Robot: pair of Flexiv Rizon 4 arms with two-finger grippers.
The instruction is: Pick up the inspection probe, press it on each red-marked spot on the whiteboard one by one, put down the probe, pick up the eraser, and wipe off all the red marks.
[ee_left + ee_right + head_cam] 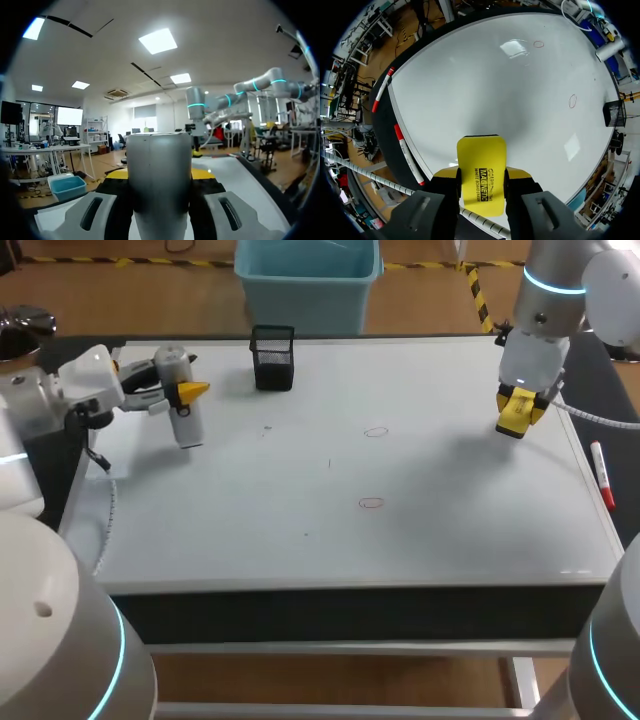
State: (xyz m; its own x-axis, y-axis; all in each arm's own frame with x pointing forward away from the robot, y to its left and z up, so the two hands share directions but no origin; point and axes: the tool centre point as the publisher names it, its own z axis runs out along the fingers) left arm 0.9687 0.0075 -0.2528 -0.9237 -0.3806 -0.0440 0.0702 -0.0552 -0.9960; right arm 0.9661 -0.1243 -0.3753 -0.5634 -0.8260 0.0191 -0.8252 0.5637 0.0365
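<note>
In the head view, a grey cylindrical inspection probe (187, 425) is seen pinched in the left tool (183, 390) over the far-left part of the flat white whiteboard (300, 530) that covers the bench. A black wire-mesh pen cup (273, 357) stands just right of it, at the far edge. Two thin red marker rings are drawn near the middle, one farther (376, 431) and one nearer (371, 503). The right tool (520, 410) is held over the far-right part, clamped on a yellow block eraser (516, 422). A red-capped marker pen (602, 475) lies along the right edge.

In the left wrist view, the probe (160, 200) is gripped from both sides by the left tool (160, 174).

In the right wrist view, the eraser (481, 155) is pinched between the fingers of the right tool (482, 173), above bare board. Both rings (538, 44) (572, 101) are seen well ahead of it, with the pen cup (612, 112) beyond them.
</note>
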